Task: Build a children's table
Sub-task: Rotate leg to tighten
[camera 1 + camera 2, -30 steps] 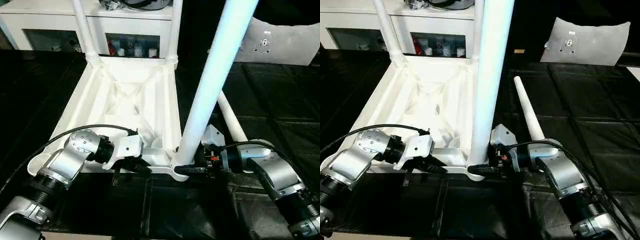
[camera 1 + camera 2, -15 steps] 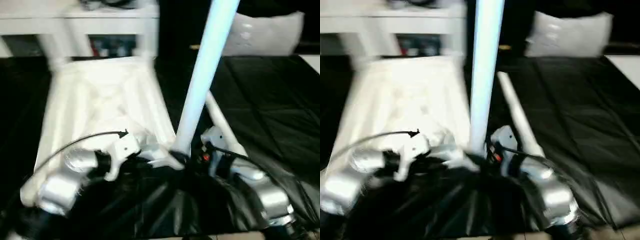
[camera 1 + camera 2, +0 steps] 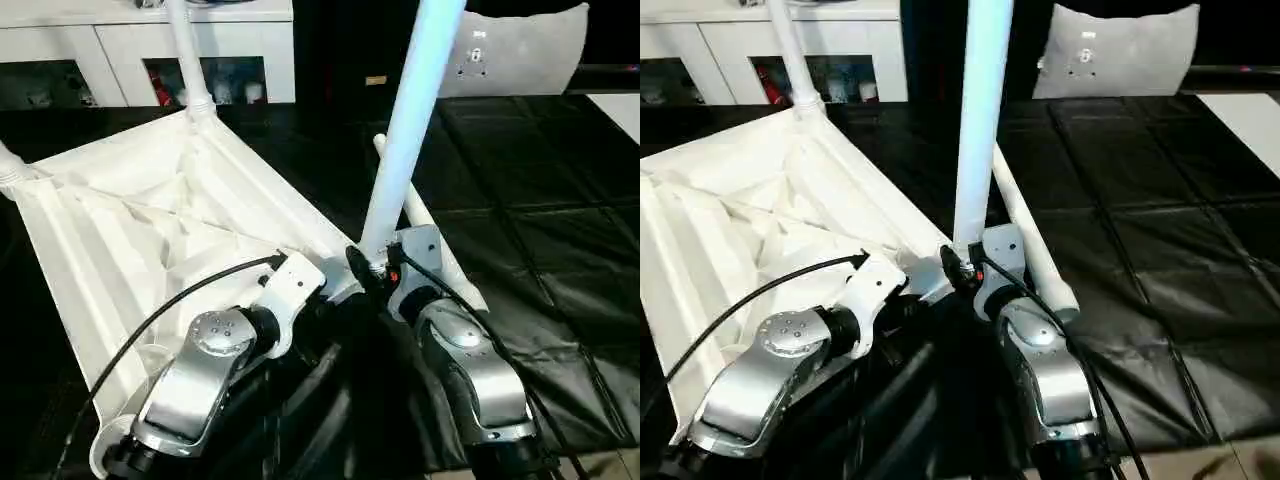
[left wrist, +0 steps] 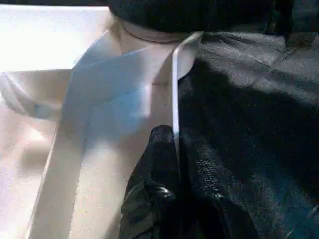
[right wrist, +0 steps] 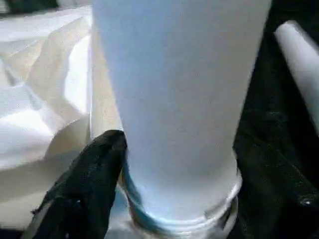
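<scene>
Leg (image 3: 405, 130): upright in tabletop (image 3: 130, 230) corner socket, frame centre.
Left hand (image 4: 172, 169): pinching tabletop rim.
Right hand (image 5: 174, 199): my fingers spread around leg base.
Advice: seat squarely, rim steadied.

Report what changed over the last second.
The tabletop swung, its far left corner coming toward the robot, with the left gripper still clamped on its rim. The right gripper stays at the upright leg's base; the loose leg lies unmoved.

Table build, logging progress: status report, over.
Left gripper shut on tabletop rim. Right gripper around near leg at its socket. Spare leg lying loose beside it.
</scene>
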Available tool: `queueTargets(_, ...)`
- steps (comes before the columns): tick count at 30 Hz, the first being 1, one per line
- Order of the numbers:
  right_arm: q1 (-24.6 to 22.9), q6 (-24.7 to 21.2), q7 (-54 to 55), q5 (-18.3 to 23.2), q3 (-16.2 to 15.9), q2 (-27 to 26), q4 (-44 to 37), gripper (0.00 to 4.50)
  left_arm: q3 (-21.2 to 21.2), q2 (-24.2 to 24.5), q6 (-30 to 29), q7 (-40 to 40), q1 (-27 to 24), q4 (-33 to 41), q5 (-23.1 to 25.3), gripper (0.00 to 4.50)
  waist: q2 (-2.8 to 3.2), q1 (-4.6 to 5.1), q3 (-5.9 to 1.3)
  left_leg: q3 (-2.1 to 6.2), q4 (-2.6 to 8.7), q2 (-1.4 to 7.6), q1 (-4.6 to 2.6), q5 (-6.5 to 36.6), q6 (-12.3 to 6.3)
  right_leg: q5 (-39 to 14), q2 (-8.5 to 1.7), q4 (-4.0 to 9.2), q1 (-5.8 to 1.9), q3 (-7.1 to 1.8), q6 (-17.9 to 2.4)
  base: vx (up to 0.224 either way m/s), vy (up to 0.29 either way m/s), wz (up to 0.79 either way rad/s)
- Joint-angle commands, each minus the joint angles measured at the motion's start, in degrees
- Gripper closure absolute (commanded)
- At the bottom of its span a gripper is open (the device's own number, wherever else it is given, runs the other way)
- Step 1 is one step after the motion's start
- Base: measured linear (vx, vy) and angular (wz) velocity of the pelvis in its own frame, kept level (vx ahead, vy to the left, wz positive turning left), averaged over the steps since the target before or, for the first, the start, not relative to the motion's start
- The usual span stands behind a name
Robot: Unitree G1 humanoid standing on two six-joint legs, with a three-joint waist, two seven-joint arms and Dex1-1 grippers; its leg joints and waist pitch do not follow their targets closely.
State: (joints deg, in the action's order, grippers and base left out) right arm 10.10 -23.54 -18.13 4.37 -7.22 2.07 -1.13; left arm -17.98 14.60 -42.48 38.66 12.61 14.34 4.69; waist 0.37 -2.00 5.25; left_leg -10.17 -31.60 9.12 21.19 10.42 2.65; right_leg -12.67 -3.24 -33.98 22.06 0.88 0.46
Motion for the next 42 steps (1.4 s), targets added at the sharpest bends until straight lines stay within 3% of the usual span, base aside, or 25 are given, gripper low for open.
queueTargets(1, -1.4, -1.3, -3.7, 1.6, -3.0, 0.0, 2.2, 0.75, -1.4, 0.5, 0.8, 1.2, 0.7, -2.1, 0.2, 4.5, 0.13, -0.24, -2.57, 1.45, 3.51, 3.56, -0.23, 9.4, -1.77, -2.1, -4.22, 3.85, -1.78, -2.51, -10.7, 0.0, 0.0, 0.0)
queueTargets(6, -1.2, 2.1, -11.4, 5.1, -0.3, 6.0, -0.3, 0.31, -0.8, 6.9, 3.5, 6.0, 2.0, -5.2, -0.7, 4.5, 0.23, -0.49, -2.92, 1.47, 3.39, 3.71, -0.45, 10.1, -2.39, -3.3, -4.24, 3.73, -2.11, -2.28, -12.7, 0.0, 0.0, 0.0)
queueTargets(10, -0.3, 4.3, -22.2, 7.9, 0.2, 12.6, -1.6, 0.07, -2.1, 13.5, 15.5, 16.2, 3.0, -10.7, -2.4, 4.5, 0.17, -0.73, -3.3, 1.4, 3.08, 3.7, -0.62, 9.9, -3.26, -3.6, -4.29, 3.62, -2.18, -2.31, -13.0, 0.0, 0.0, 0.0)
queueTargets(12, 0.2, 4.6, -24.1, 8.2, 0.2, 13.7, -1.2, 0.07, -2.4, 14.6, 16.3, 17.8, 3.3, -11.6, -2.5, 4.5, 0.43, -0.86, -3.53, 1.4, 2.93, 3.77, -0.74, 8.4, -3.37, -0.8, -4.29, 3.15, -2.21, -2.2, -13.9, 0.0, 0.0, 0.0)
queueTargets(13, 1.3, 4.0, -28.4, 9.4, -0.2, 16.1, -0.7, 0.07, -3.1, 16.5, 19.6, 21.1, 4.1, -13.6, -2.6, 4.5, 0.38, -0.89, -3.67, 1.38, 2.75, 3.71, -0.72, 7.5, -3.89, 1.0, -4.29, 2.92, -2.26, -2.16, -14.6, 0.0, 0.0, 0.0)
queueTargets(14, 2.8, 4.0, -32.7, 10.1, -1.0, 18.7, 0.2, 0.07, -4.0, 18.5, 22.8, 23.6, 5.3, -15.7, -2.5, 4.5, 0.7, -1.04, -3.8, 1.45, 2.64, 3.6, -0.76, 7.3, -4.19, 1.5, -4.26, 2.78, -2.38, -2.09, -14.8, 0.0, 0.0, 0.0)
queueTargets(22, 8.2, 8.1, -44.0, 8.4, -5.1, 24.7, 6.1, 0.07, -5.0, 20.8, 29.6, 34.2, 8.3, -19.5, -6.4, 4.5, 0.56, -2.29, -4.06, 1.05, 2.04, 3.83, -0.99, 6.7, -4.25, 3.4, -4.51, 2.07, -2.29, -2.07, -17.9, 0.0, 0.0, 0.0)
queueTargets(27, 11.1, 10.8, -50.7, 8.4, -7.8, 26.2, 9.6, 0.07, -6.1, 20.8, 34.4, 37.5, 11.0, -23.6, -6.6, 4.5, 0.64, -3.23, -3.79, 1.04, 2.18, 4.03, -1.13, 10.2, -3.45, -2.2, -4.66, 2.35, -2.05, -2.05, -17.7, 0.0, 0.0, 0.0)
queueTargets(28, 11.5, 11.0, -51.5, 8.3, -8.1, 26.3, 10.0, 0.33, -6.2, 20.8, 35.0, 37.9, 11.3, -24.2, -6.5, 4.5, 0.66, -3.33, -3.57, 1.08, 2.3, 4.16, -1.04, 11.1, -2.94, -3.5, -4.77, 2.43, -1.98, -2.15, -17.4, 0.0, 0.0, 0.0)
queueTargets(31, 12.8, 12.0, -53.1, 8.1, -8.9, 26.1, 11.9, 0.33, -6.4, 20.6, 36.5, 38.9, 12.3, -25.8, -6.0, 4.5, 0.69, -3.31, -3.68, 1.18, 2.37, 4.13, -1.15, 11.5, -2.28, -4.3, -4.71, 2.44, -1.91, -2.07, -17.2, 0.0, 0.0, 0.0)
queueTargets(33, 13.3, 12.6, -53.7, 7.9, -9.4, 25.9, 12.8, 0.74, -6.3, 20.4, 36.9, 39.3, 12.6, -26.4, -6.0, 4.5, 0.62, -3.27, -3.71, 1.18, 2.34, 4.12, -1.01, 11.3, -2.23, -3.8, -4.78, 2.36, -2.0, -2.1, -17.2, 0.0, 0.0, 0.0)
queueTargets(38, 14.8, 14.4, -55.3, 7.2, -10.3, 25.2, 15.4, 1.13, -6.8, 20.3, 39.2, 40.3, 13.6, -28.7, -5.8, 4.5, 0.66, -3.36, -3.79, 1.1, 2.15, 4.07, -0.99, 10.2, -2.93, -1.5, -4.67, 2.17, -1.97, -2.0, -17.8, 0.0, 0.0, 0.0)
queueTargets(42, 15.2, 15.0, -56.1, 7.5, -10.6, 25.0, 16.3, 1.4, -6.9, 20.3, 40.3, 40.7, 14.0, -30.0, -5.7, 4.5, 0.64, -3.5, -3.52, 1.12, 2.4, 4.23, -1.01, 11.8, -2.45, -3.9, -4.78, 2.39, -1.9, -2.04, -17.7, 0.0, 0.0, 0.0)
